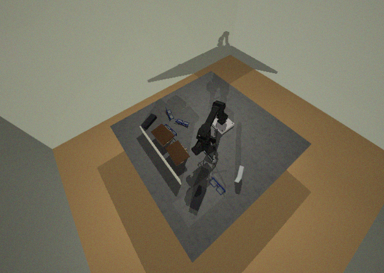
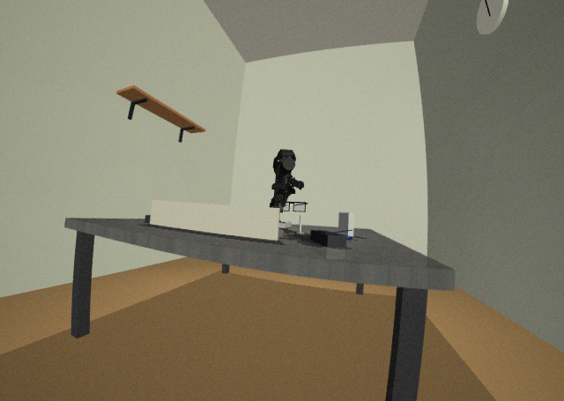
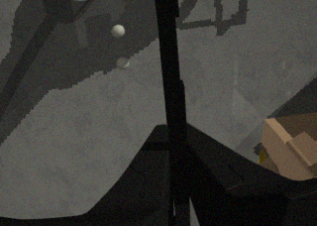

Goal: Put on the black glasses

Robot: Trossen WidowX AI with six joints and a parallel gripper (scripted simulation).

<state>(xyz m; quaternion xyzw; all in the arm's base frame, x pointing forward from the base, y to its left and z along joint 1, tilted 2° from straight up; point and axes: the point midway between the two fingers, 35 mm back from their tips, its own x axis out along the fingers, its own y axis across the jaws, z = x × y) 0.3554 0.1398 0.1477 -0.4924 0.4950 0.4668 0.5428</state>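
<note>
My gripper (image 1: 209,150) (image 2: 278,204) (image 3: 171,133) is shut on the black glasses (image 2: 298,202) (image 3: 170,62), which hang raised above the table, seen nearly edge-on in the wrist view. Two display heads with brown tops stand side by side in the top view: a nearer head (image 1: 177,153) and a farther head (image 1: 162,134). My gripper is to the right of both, with the glasses clear of them. A tan head (image 3: 284,149) with a yellow tag (image 3: 263,156) shows at the wrist view's right edge, partly behind a finger. The tag is not readable in the top and exterior views.
A cream barrier (image 1: 159,155) (image 2: 213,219) stands beside the heads. Blue glasses (image 1: 217,186) lie near a dark box (image 1: 199,198) (image 2: 328,238) and a white box (image 1: 239,173) (image 2: 345,224). More blue glasses lie near another dark box (image 1: 149,121). A thin white post (image 2: 300,224) stands near the arm.
</note>
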